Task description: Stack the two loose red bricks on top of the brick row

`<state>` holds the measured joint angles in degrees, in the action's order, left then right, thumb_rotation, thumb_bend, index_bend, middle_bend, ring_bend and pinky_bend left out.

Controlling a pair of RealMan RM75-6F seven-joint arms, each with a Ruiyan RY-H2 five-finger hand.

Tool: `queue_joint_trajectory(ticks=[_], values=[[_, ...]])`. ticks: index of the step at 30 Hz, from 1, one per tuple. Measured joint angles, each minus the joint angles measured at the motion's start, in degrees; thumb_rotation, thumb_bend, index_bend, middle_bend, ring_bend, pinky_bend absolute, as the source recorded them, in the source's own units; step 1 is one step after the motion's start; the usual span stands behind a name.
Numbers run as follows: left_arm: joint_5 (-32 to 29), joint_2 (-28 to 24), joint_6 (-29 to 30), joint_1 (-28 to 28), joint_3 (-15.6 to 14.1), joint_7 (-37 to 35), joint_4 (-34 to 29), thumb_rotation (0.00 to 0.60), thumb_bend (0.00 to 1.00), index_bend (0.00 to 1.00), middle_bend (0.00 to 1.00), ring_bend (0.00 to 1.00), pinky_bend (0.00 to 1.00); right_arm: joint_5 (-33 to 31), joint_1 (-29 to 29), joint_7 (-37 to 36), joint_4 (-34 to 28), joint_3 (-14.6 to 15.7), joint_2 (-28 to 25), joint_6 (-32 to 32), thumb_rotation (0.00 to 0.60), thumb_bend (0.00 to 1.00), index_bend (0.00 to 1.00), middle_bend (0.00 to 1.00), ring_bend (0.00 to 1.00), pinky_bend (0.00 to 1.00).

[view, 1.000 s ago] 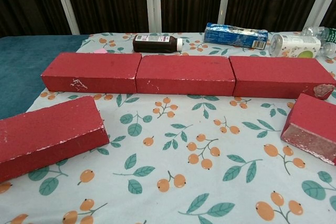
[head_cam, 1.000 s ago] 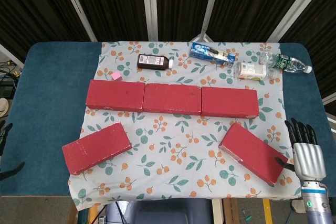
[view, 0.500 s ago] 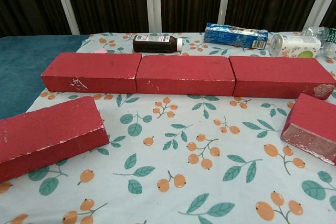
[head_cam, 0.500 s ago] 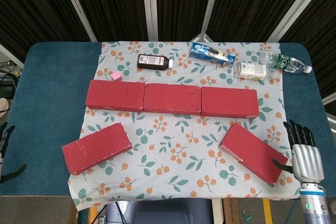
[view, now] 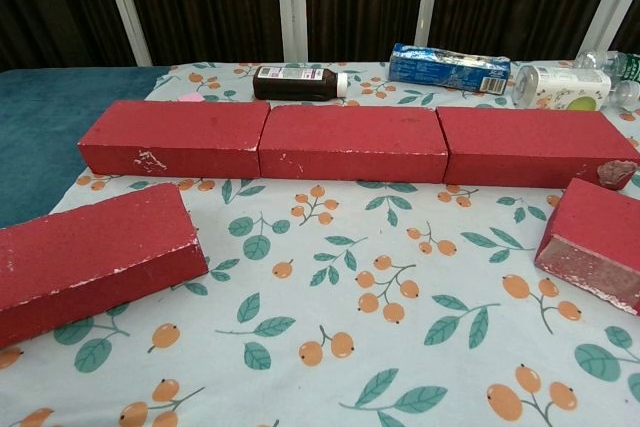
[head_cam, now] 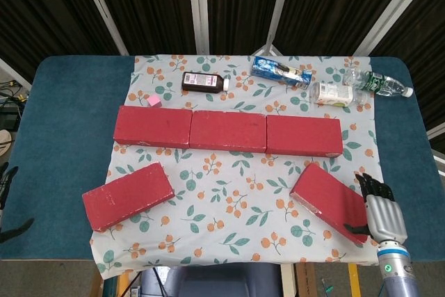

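Three red bricks form a row across the floral cloth, seen also in the chest view as the brick row. One loose red brick lies tilted at the front left. The other loose brick lies angled at the front right. My right hand sits against this brick's right end, fingers stretched forward and thumb at the brick's near corner, holding nothing. Only dark fingertips of my left hand show at the left edge, spread apart and far from the bricks. Neither hand appears in the chest view.
Behind the row lie a brown bottle, a blue packet, a white can, a clear plastic bottle and a small pink cube. The blue table extends past the cloth on both sides.
My right hand has moved left and slightly back toward me, from the blue table edge up against the right loose brick's end. The bricks have not moved.
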<state>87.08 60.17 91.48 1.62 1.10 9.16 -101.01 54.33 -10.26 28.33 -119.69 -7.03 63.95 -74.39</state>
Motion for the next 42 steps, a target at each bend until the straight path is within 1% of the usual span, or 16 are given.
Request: queue_joint_trajectory(ticks=[3, 7, 13, 19, 24, 33, 42], values=[[-0.21, -0.13, -0.33, -0.16, 0.08, -0.34, 0.14, 0.6, 0.0, 0.0, 0.0, 0.0, 0.08, -7.07, -2.48, 3.58, -1.08, -1.43, 1.09, 0.49, 0.6, 0.15, 0.0, 0.0, 0.0, 0.0], [-0.49, -0.29, -0.7, -0.26, 0.1, -0.58, 0.2, 0.6, 0.0, 0.0, 0.0, 0.0, 0.08, -16.13, -6.32, 8.47, -1.12, -3.66, 4.23, -0.35, 0.6, 0.15, 0.0, 0.0, 0.0, 0.0], [-0.89, -0.29, -0.94, -0.35, 0.23, -0.52, 0.16, 0.6, 0.0, 0.0, 0.0, 0.0, 0.08, -23.81, -10.15, 12.45, 1.12, -5.88, 10.86, -5.06, 0.6, 0.15, 0.0, 0.0, 0.0, 0.0], [-1.2, -0.08, -1.4, -0.58, 0.29, 0.16, 0.1, 0.6, 0.0, 0.0, 0.0, 0.0, 0.08, -25.88, -11.98, 13.8, 3.6, -6.2, 14.5, -7.8, 0.6, 0.15, 0.0, 0.0, 0.0, 0.0], [-1.54, 0.0, -1.84, -0.76, 0.32, 0.6, -0.02, 0.6, 0.0, 0.0, 0.0, 0.0, 0.08, -26.16, -12.61, 14.07, 4.27, -5.72, 15.71, -8.81, 0.6, 0.15, 0.0, 0.0, 0.0, 0.0], [-1.61, 0.11, -1.96, -0.84, 0.3, 0.89, -0.12, 0.6, 0.0, 0.0, 0.0, 0.0, 0.08, -27.15, -12.98, 14.0, 4.66, -5.38, 16.18, -9.65, 0.6, 0.15, 0.0, 0.0, 0.0, 0.0], [-1.72, 0.04, -1.88, -0.76, 0.28, 0.91, -0.23, 0.6, 0.0, 0.0, 0.0, 0.0, 0.08, -28.6, -13.37, 14.09, 5.37, -4.99, 16.55, -9.17, 0.6, 0.15, 0.0, 0.0, 0.0, 0.0]])
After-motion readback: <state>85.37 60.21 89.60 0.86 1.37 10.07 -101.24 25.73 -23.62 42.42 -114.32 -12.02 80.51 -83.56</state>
